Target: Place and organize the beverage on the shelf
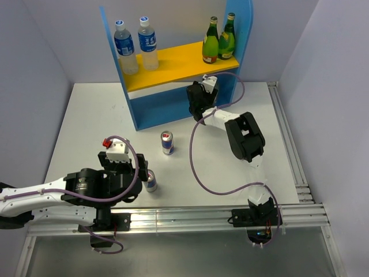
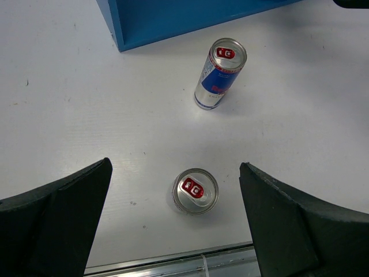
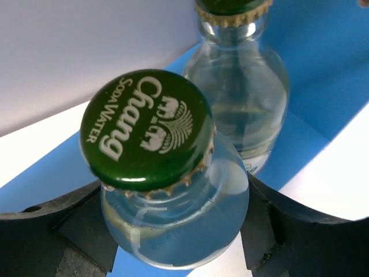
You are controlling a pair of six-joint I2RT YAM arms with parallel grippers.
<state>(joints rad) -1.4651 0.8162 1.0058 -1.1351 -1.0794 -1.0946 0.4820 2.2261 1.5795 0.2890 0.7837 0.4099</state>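
Note:
The blue shelf (image 1: 173, 107) stands at the back with a yellow upper board (image 1: 179, 60). Two blue-labelled water bottles (image 1: 136, 46) stand on the board's left. My right gripper (image 1: 202, 99) reaches into the lower level and is shut on a clear green-capped bottle (image 3: 173, 225), held upright. A second green-capped bottle (image 3: 242, 92) stands just behind it on the blue floor. My left gripper (image 1: 144, 168) is open above one upright can (image 2: 196, 191), with its fingers wide on either side. The other can (image 2: 220, 72) stands farther toward the shelf.
Two dark green yellow-labelled bottles (image 1: 219, 40) stand on the upper board's right end. The shelf's blue base edge (image 2: 173, 20) shows at the top of the left wrist view. A metal rail (image 1: 190, 218) runs along the table's near edge.

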